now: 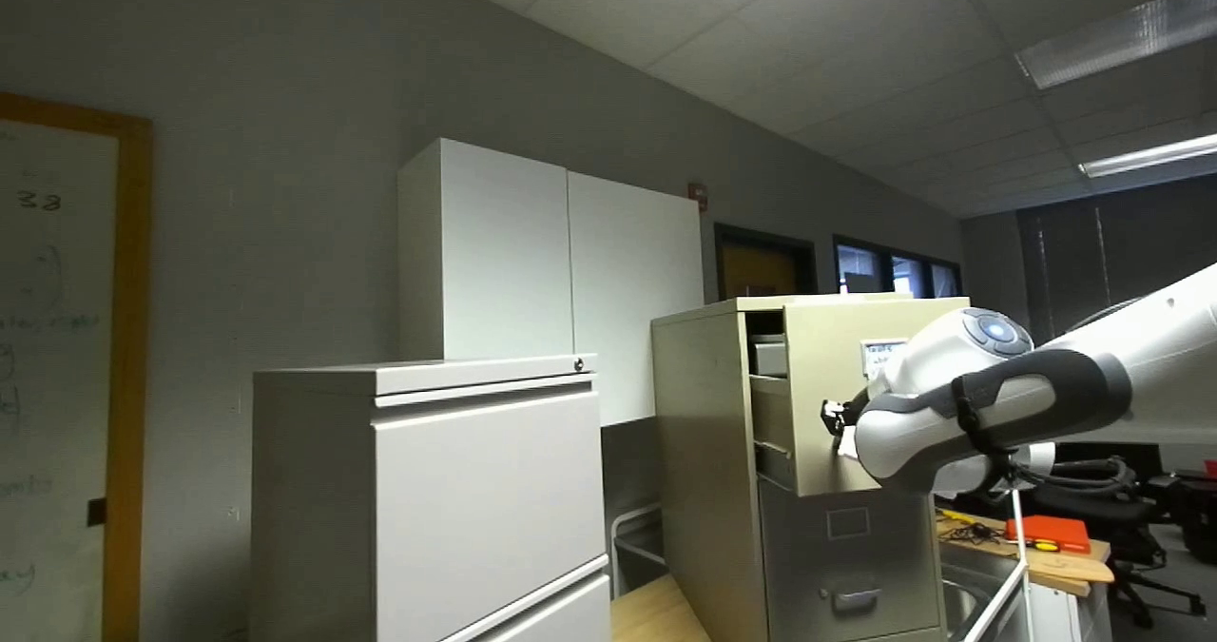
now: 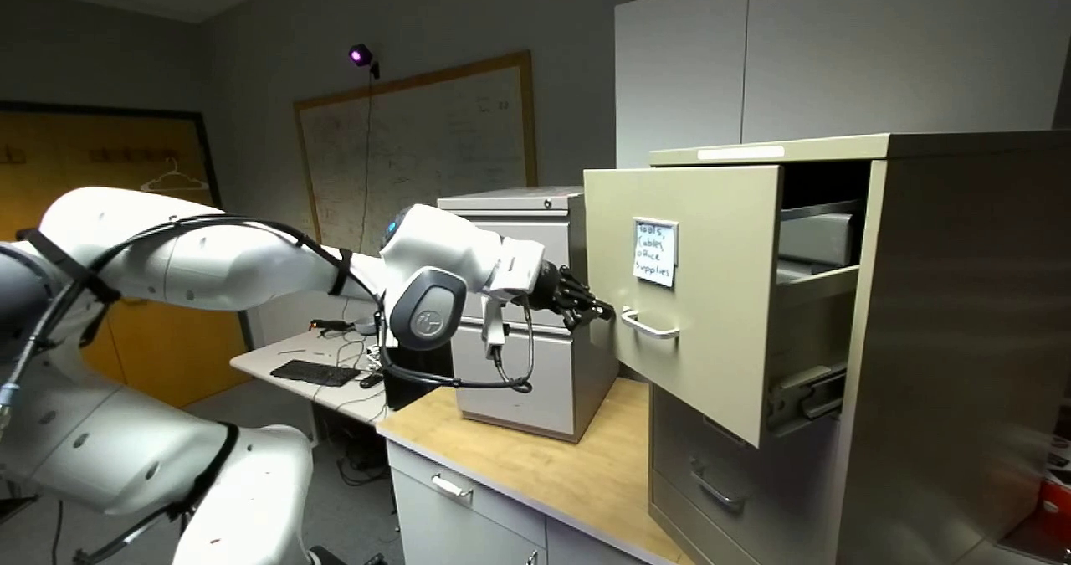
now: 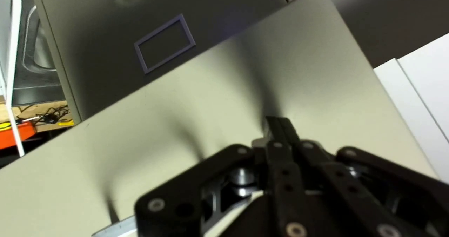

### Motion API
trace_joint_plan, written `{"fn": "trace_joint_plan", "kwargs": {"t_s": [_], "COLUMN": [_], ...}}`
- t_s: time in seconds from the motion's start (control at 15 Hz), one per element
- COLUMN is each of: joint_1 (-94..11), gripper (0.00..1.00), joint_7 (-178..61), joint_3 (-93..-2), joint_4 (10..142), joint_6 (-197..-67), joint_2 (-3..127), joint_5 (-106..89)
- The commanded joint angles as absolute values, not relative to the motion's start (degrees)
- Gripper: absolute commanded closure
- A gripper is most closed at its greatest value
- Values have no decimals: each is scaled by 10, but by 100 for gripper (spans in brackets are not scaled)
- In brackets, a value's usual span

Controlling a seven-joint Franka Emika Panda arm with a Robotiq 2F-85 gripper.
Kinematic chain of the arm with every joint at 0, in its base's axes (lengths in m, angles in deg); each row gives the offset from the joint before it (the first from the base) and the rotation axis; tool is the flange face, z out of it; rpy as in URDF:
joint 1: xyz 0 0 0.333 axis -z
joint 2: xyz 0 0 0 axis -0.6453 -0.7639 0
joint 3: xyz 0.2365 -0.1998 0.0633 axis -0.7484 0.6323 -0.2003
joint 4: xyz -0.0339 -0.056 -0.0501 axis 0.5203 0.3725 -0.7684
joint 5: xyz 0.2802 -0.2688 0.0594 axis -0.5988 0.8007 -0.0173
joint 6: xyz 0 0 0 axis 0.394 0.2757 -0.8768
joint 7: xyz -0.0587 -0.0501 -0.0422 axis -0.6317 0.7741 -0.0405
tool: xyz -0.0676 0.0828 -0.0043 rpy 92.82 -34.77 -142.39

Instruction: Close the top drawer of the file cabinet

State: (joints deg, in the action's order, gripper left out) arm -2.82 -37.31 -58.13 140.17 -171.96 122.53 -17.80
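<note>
The beige file cabinet [image 1: 699, 452] stands in both exterior views [image 2: 954, 339]. Its top drawer [image 2: 711, 272] is pulled out, with dark space and some grey boxes visible behind its flat front; the front also shows in an exterior view [image 1: 822, 357] and fills much of the wrist view [image 3: 217, 100]. The drawer's handle [image 2: 648, 326] is silver. My gripper [image 2: 609, 310] points at the drawer front, beside the handle. Its fingers [image 3: 280, 124] are together with nothing between them. The fingertips are at or very near the front's surface; I cannot tell if they touch.
A pale grey lateral cabinet [image 1: 485, 509] stands beside the file cabinet on a wooden counter [image 2: 519, 456]. White wall cupboards [image 1: 504, 252] are behind. The lower drawer [image 2: 711, 481] is shut. An orange box [image 1: 1051, 533] lies on a far counter.
</note>
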Motion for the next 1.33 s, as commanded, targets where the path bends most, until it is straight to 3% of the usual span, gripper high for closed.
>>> {"fn": "trace_joint_plan", "kwargs": {"t_s": [0.0,0.53,1.27], "joint_1": [-96,-220,-274], "gripper": [100,100,100], "joint_7": [-404,-445,-505], "joint_3": [-526,-394,-317], "joint_4": [1308,1165,999], "joint_6": [-1707,-1601,-1446], "joint_2": [1121,1018,907], "joint_5": [-202,-236,-310]}}
